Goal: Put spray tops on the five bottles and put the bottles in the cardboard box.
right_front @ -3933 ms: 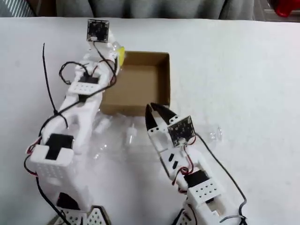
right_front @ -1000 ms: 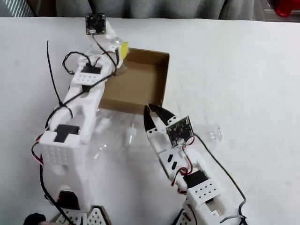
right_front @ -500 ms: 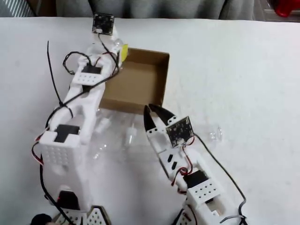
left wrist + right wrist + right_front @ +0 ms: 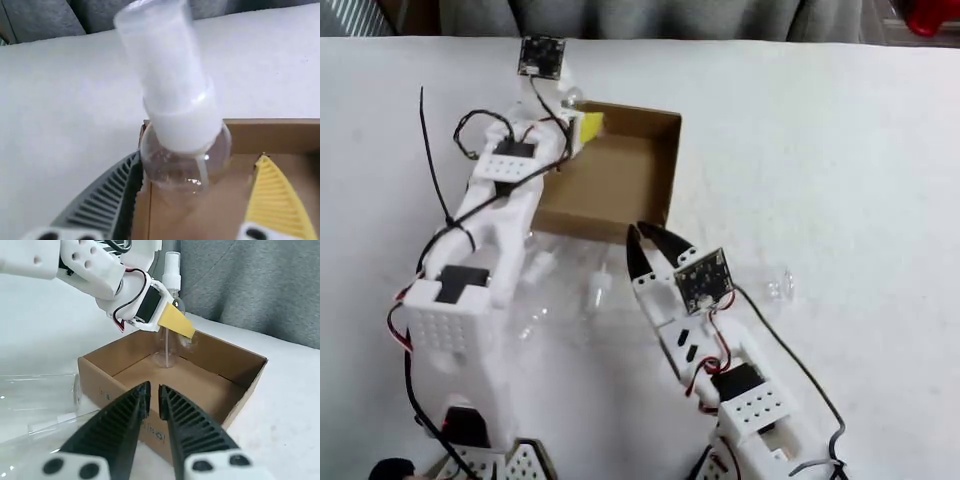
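In cardboard box: spray-topped bottle upright, left hand wide around it; right hand narrow, empty.

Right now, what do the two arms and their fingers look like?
Both are white plastic with black motors and red-and-black cables. The left arm has a ribbed grey finger and a yellow finger; the right arm has black, ribbed, pointed fingers.

Clear glossy plastic bottle, matt cardboard box.

white table, grey fabric behind
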Controlling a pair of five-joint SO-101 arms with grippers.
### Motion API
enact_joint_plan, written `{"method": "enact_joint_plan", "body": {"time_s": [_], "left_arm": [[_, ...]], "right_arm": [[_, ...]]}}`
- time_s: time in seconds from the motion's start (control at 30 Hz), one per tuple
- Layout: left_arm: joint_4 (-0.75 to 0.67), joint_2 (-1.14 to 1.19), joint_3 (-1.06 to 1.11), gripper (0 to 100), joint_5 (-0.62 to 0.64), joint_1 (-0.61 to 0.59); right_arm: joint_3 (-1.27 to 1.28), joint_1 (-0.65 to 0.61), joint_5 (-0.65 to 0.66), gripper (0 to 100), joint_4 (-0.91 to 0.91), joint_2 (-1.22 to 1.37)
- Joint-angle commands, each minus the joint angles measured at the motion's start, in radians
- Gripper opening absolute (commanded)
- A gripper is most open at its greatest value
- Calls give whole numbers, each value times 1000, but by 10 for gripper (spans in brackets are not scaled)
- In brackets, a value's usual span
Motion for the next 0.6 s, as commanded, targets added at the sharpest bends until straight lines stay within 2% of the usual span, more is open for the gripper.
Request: {"method": "enact_joint_plan", "body": {"time_s": [0.0, 0.4, 0.57], "left_arm": [[9, -48, -49, 334, 2, 7], [41, -88, -48, 332, 6, 7], [92, -156, -48, 332, 66, 7]], "right_arm": [[-46, -10, 11, 15, 4, -4], [-46, -10, 11, 15, 4, -4], [-46, -10, 11, 15, 4, -4]]}}
